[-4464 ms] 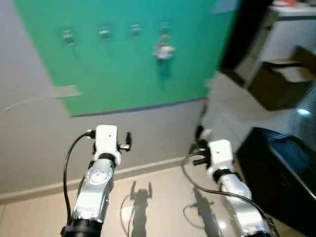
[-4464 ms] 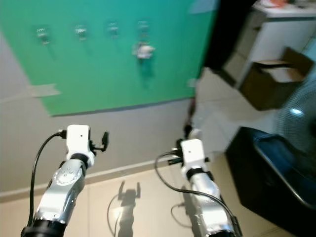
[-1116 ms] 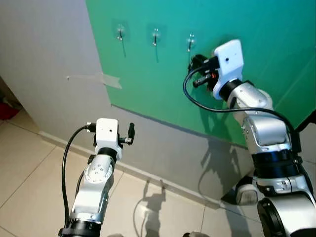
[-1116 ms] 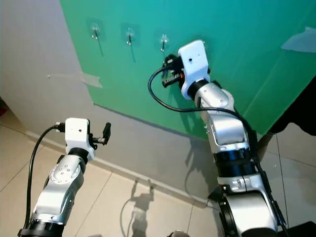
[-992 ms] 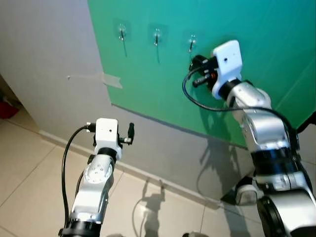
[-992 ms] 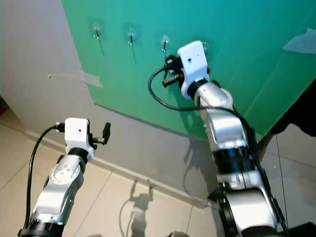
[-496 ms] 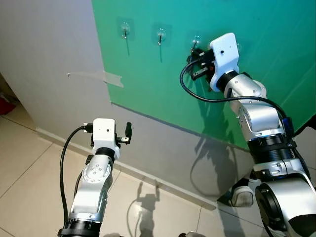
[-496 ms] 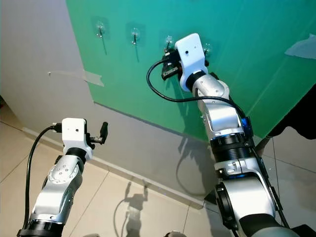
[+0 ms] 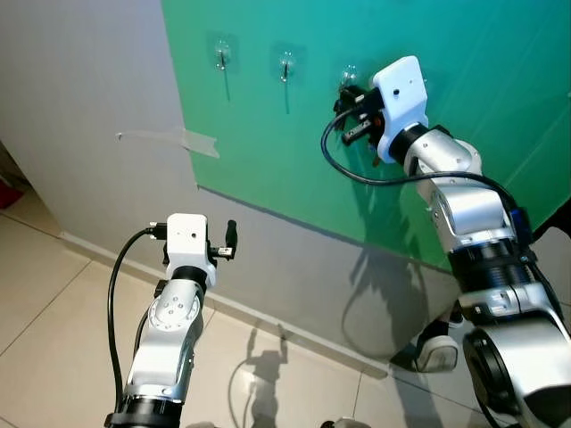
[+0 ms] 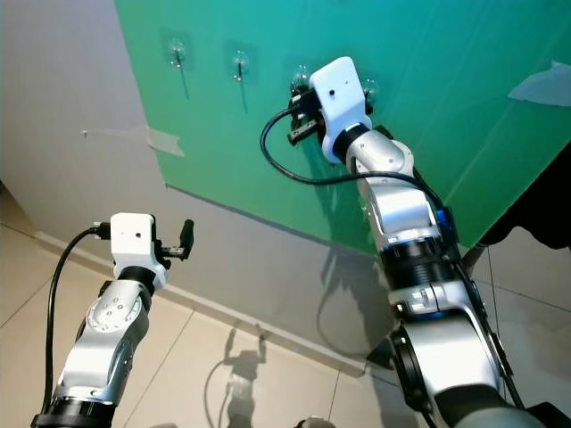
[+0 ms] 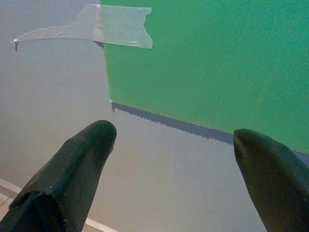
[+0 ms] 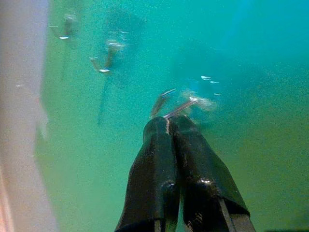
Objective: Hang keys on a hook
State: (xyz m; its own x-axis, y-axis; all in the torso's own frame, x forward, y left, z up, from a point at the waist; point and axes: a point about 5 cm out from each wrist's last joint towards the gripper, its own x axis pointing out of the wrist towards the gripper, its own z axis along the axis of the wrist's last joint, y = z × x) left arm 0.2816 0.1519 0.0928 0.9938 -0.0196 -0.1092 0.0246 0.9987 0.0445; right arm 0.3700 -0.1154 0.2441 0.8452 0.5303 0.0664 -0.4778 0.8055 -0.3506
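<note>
Several small clear hooks sit in a row on a green board (image 9: 268,134) on the wall. My right gripper (image 9: 347,103) is raised against the board at the third hook (image 9: 350,73). In the right wrist view its fingers (image 12: 166,145) are pressed shut, and a thin metal key ring (image 12: 176,109) sticks out of the tips next to a blurred hook (image 12: 160,102). Whether the ring touches the hook cannot be told. My left gripper (image 11: 174,133) is held low in front of the grey wall, open and holding nothing.
A strip of clear tape (image 9: 169,138) holds the board's left edge to the grey wall (image 9: 80,107). Two free hooks (image 9: 221,55) (image 9: 285,62) lie left of the gripper. Beige tiled floor (image 9: 53,303) runs below the baseboard. A dark shape (image 9: 560,218) is at the right edge.
My right gripper, low 4.5 s ago, has crept up and left along the board to the third hook over the last second. The left arm has stayed put. The camera has turned a lot.
</note>
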